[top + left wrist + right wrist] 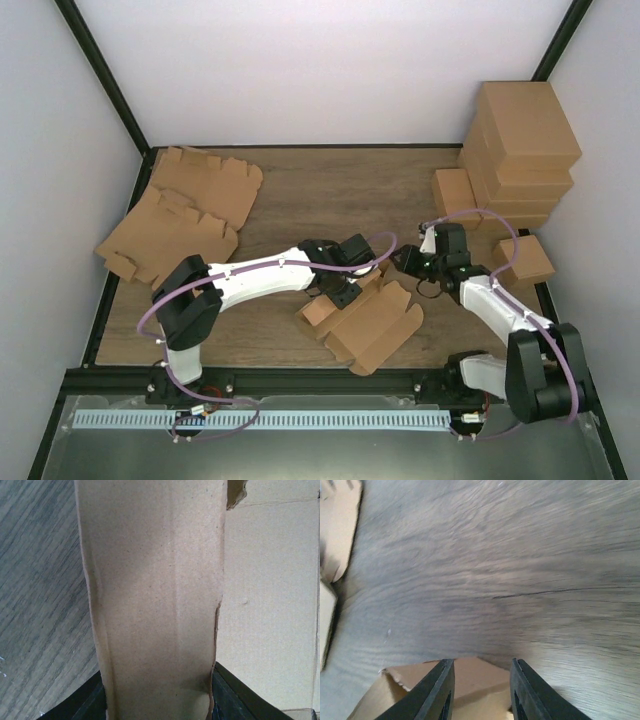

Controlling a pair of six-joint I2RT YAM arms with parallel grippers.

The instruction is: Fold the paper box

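Paper box (375,325) lies on the table (330,200) between both arms.
The left pincer (340,292) clamps a raised panel of it; the right pincer (482,690) stands partly open at a corner, holding nothing.

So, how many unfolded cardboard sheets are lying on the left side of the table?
2: the back sheet near the far edge, and the front sheet overlapping it. More may lie hidden beneath.
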